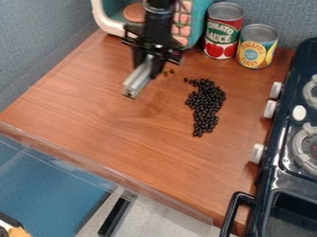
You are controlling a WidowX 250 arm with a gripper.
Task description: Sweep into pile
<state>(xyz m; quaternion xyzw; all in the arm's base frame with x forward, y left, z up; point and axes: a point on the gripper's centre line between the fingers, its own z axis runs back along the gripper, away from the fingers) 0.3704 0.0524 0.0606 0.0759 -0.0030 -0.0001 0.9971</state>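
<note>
The end effector [148, 65] hangs over the upper part of the brown wooden table [93, 111], left of centre in the camera view, with the black arm [158, 21] coming in from the top edge. Its 2 fingers stand on either side of a silver metal bar [139, 77] and grip it. The bar slants down toward the lower left, its near end pointing away from the beans; whether it touches the table, I cannot tell.

The black beans [207, 102] lie on the table to the right of the end effector, apart from the bar. They form a long, uneven patch, broad at the upper part and narrower at the bottom, with a few loose beans at its upper left tip. A few small brown bits [168, 72] lie just beside the end effector.

Behind the beans stand 2 upright cans side by side: a red can [223, 31] and a yellow can [256, 47]. A teal and white box [111, 23] is behind the arm. Along the right side is a black stove [282, 159] with white knobs.
</note>
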